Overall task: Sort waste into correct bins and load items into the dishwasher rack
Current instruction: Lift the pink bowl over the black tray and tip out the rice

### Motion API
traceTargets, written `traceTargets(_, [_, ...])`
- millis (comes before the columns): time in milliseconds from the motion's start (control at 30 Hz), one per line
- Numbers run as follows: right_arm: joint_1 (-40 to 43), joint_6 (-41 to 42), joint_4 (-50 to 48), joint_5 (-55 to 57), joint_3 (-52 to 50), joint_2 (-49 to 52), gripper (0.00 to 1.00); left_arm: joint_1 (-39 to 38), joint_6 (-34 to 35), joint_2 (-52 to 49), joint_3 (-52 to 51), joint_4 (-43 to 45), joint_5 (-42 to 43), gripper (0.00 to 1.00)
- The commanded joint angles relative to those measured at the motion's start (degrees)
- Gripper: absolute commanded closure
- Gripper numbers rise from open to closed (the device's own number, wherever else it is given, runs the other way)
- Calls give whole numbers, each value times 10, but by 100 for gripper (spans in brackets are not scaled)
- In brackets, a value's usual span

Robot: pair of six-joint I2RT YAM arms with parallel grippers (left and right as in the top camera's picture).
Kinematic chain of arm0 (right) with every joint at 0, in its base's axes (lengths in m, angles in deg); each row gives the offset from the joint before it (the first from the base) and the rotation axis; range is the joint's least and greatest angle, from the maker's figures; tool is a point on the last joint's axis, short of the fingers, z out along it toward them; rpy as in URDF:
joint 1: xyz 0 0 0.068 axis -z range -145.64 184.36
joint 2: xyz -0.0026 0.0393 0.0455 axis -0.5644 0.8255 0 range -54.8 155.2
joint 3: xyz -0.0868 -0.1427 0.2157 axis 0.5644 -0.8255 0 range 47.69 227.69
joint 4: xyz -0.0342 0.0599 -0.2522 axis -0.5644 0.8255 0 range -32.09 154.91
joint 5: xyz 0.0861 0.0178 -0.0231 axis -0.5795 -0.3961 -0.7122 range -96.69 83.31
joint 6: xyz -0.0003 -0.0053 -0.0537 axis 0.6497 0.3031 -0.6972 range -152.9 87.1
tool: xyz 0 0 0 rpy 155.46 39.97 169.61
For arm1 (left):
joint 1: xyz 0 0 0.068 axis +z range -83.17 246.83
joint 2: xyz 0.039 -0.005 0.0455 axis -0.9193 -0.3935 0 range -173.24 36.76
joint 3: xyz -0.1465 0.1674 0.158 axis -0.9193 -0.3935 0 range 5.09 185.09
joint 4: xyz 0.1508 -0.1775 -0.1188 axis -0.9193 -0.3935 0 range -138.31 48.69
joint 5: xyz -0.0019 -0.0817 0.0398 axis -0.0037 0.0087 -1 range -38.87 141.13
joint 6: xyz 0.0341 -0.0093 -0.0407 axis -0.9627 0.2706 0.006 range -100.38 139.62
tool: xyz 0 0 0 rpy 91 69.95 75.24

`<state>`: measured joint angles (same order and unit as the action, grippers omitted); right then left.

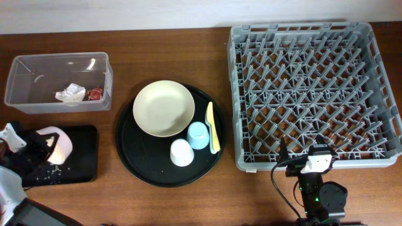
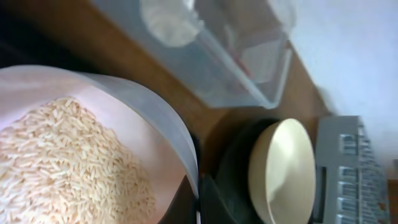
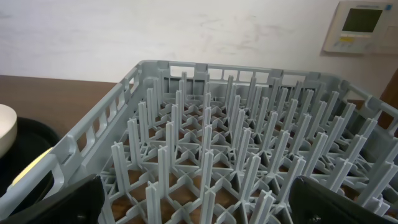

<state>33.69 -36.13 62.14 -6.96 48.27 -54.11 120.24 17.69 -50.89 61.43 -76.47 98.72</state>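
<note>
Left of the round black tray (image 1: 132, 157), the left gripper (image 1: 39, 148) is clamped on the small pink bowl (image 1: 58, 145), which is tipped above the flat black tray (image 1: 85, 157) (rice grains (image 2: 68, 168) are heaped inside it, with a few scattered beneath). Along the round black tray's right side lies the slim pale yellow utensil (image 1: 212, 129), its long axis running far to near, the near end leaning slightly right. Right of the round black tray, the right gripper (image 3: 199, 183) faces the dishwasher rack (image 1: 301, 28), fingers spread apart.
</note>
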Motion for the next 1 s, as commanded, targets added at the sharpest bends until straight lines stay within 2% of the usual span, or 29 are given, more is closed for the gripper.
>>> traceTargets(0, [4,0,3,-5,-3,-4,2,3,-35,2,0,15,63,100])
traceTargets(233, [4,0,3,-5,-3,-4,2,21,-111,-39,-1,11,209,100])
traceTargets(400, [4,0,3,-5,-3,-4,2,58,-191,-89,-1,-44,251,100])
traceTargets(500, [4,0,3,-5,-3,-4,2,85,-204,-102,-5,-48,322,100])
traceTargets(667, [4,0,3,-5,-3,-4,2,138,-219,-102,-39,-45,344,100])
traceTargets(767, [4,0,3,-5,-3,-4,2,168,-235,-102,-66,-21,414,100])
traceTargets(967, [4,0,3,-5,-3,-4,2,173,-234,-102,-73,-2,426,100])
